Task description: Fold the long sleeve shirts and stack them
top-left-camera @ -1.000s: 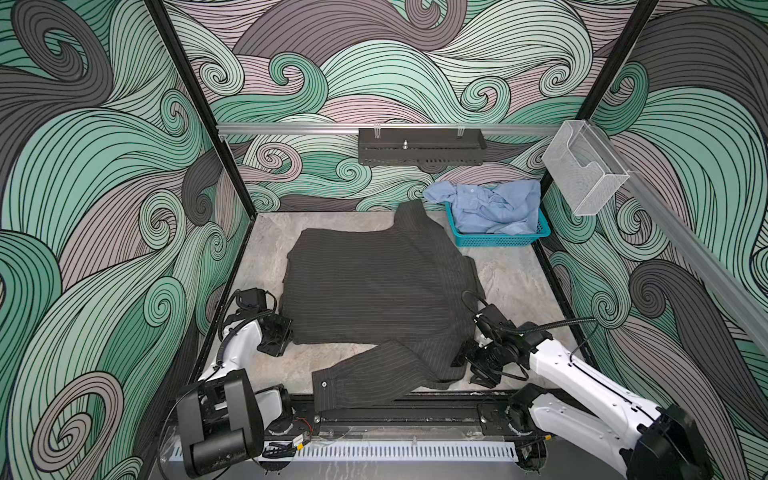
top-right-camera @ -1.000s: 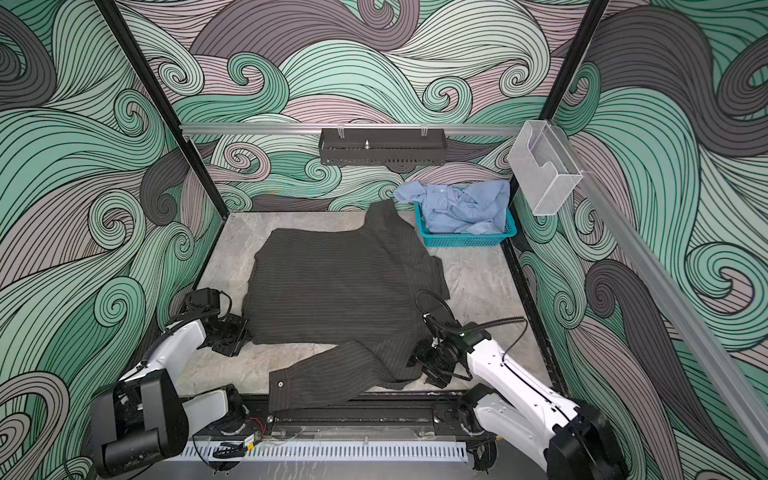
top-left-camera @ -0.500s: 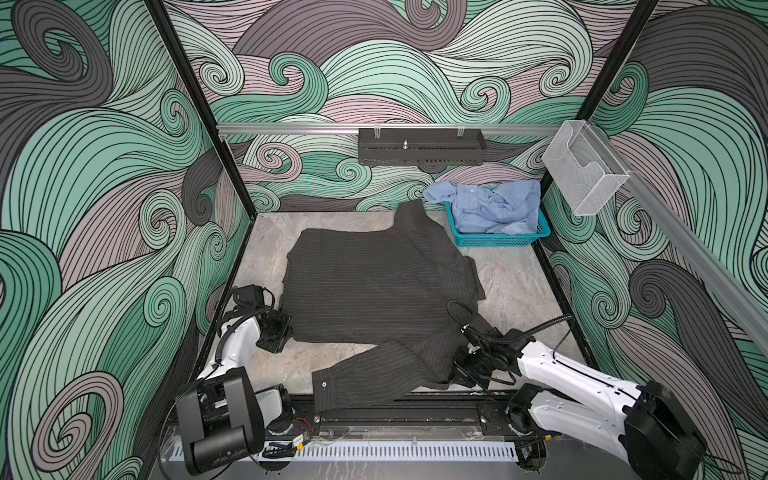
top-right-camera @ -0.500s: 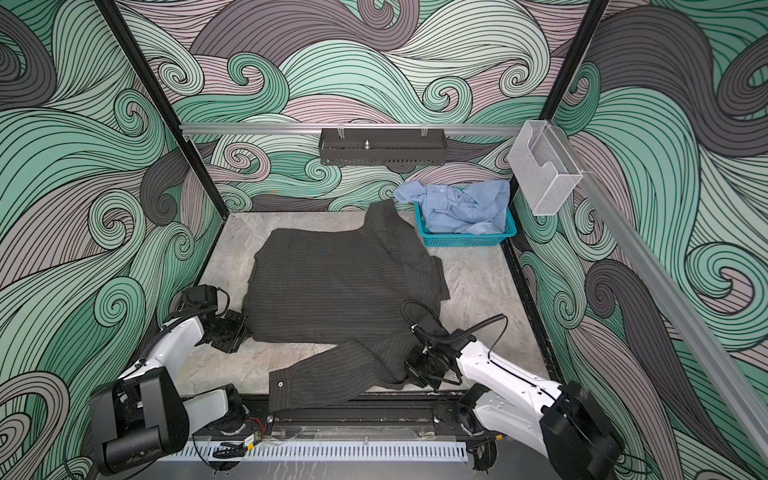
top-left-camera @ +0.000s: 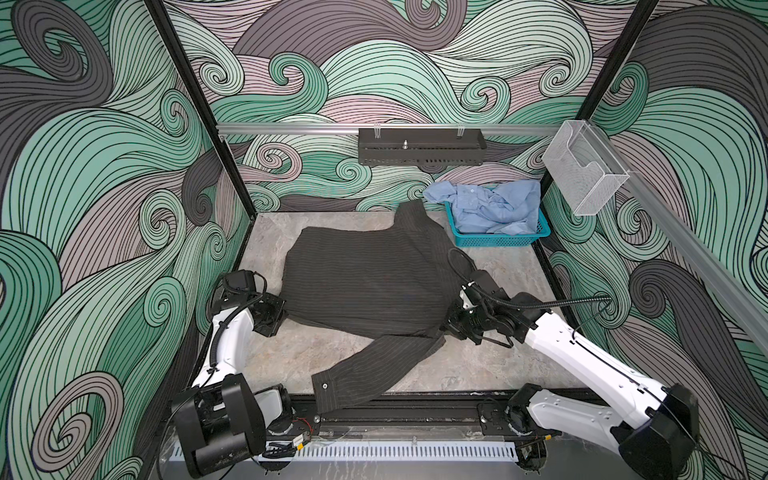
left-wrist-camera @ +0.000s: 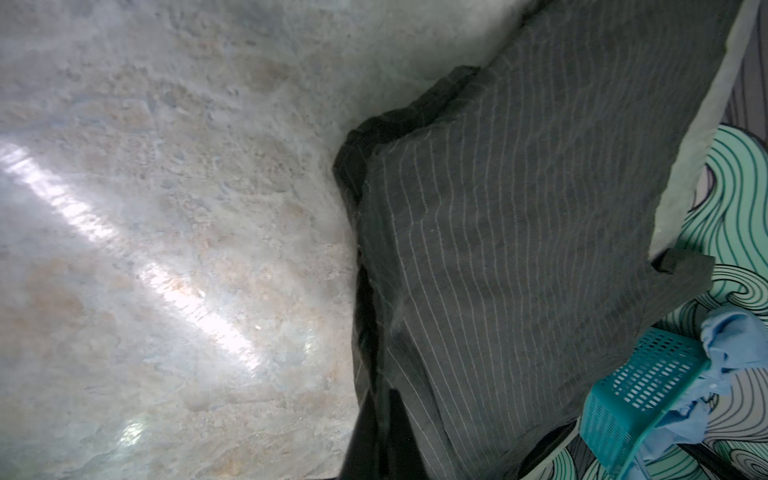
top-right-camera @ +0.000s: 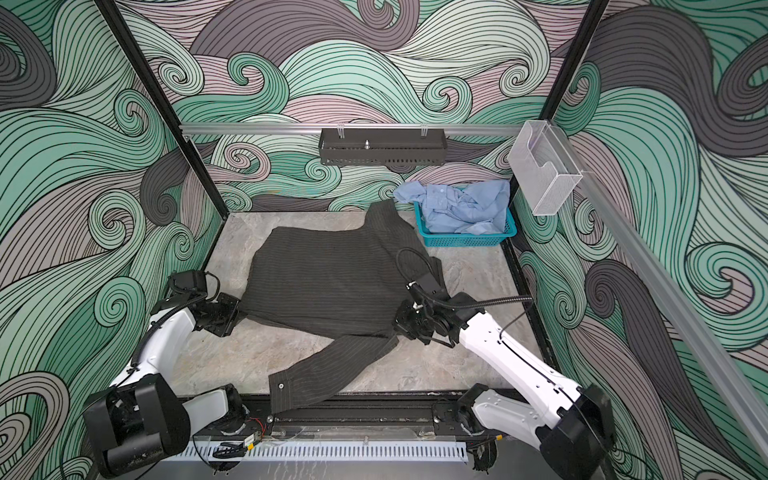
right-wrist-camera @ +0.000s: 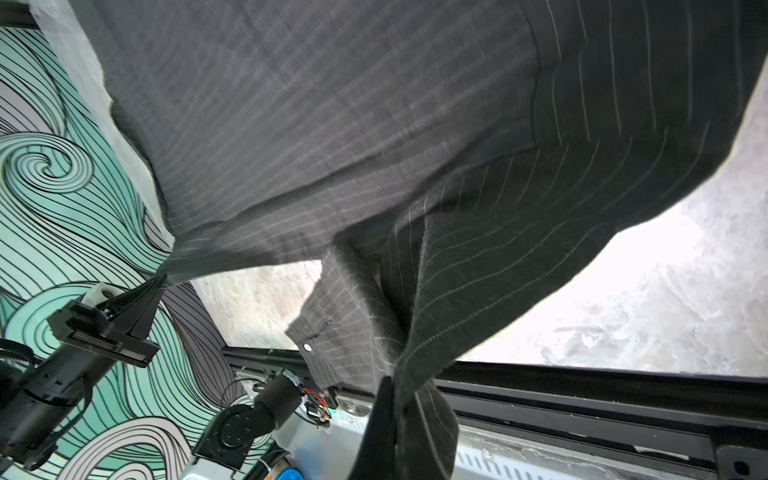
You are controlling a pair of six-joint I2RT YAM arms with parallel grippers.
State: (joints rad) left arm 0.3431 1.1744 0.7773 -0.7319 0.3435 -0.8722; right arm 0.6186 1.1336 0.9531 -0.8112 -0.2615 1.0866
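Pinching the charcoal shirt, the left hand and right hand have tips buried in cloth.

Dark charcoal pinstriped shirt: spread mostly flat between left gripper and right gripper, near corners pinched in both, one cuffed sleeve trailing from right gripper toward the near edge. Light blue shirt: crumpled in a heap, well beyond right gripper.

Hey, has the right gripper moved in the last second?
Yes. In a top view, the right gripper, shut on the charcoal shirt, has moved away from the black front rail, toward the back wall.
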